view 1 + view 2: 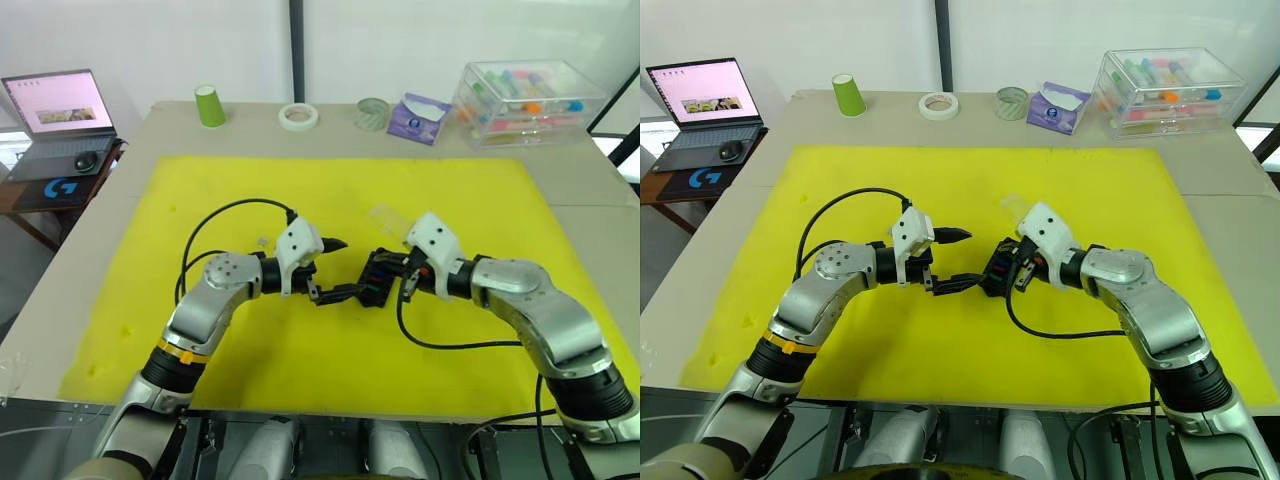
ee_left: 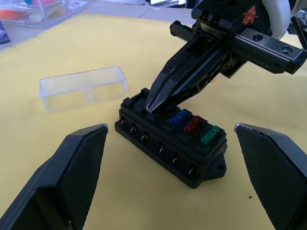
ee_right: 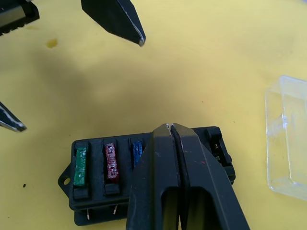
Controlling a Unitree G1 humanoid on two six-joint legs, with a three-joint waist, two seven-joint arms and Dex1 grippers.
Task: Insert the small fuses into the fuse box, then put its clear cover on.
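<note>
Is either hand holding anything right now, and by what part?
Left hand is open, empty. Right hand is shut, tips pressed onto the fuse box; any held fuse cannot be seen.

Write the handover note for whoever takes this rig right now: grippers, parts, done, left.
Left gripper: open, empty, facing the fuse box from close by.
Right gripper: shut, tips pressed down on the fuse box top beside the blue fuse; whether a fuse is between them can't be seen.
Fuse box: on the yellow mat, between the grippers.
Done: green fuse, red fuse and blue fuse seated side by side in one row.
Left: the remaining slots, then the clear cover, lying on the mat beside the box.
</note>
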